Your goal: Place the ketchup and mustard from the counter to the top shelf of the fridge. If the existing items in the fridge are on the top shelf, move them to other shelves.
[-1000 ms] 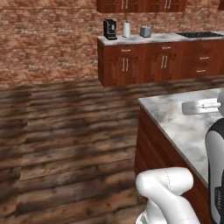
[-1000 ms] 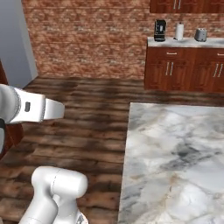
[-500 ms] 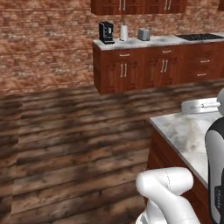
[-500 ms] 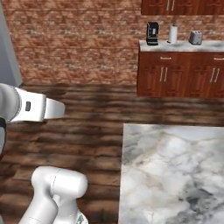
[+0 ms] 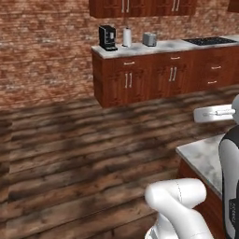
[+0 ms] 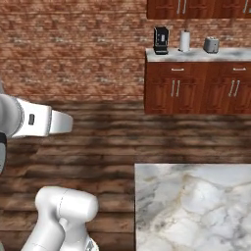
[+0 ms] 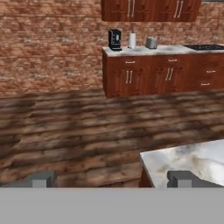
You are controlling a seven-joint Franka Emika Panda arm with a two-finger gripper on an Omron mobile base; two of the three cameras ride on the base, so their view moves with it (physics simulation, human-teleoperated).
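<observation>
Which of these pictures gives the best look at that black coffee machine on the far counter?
The right base view: the coffee machine faces the camera squarely, at the counter's left end beside a white roll and a toaster. The left base view shows it at an angle; in the hand view it looks smaller.

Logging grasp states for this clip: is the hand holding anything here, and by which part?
Nothing is held. The hand is open, its fingertips wide apart with only floor and counter corner beyond.

A: Even, soft light; the dark wooden plank floor carries broad blurry shadow bands.

B: Coarse, slightly blurred rendering; the pale grey marble island counter looks brightest, without hard glare.
</observation>
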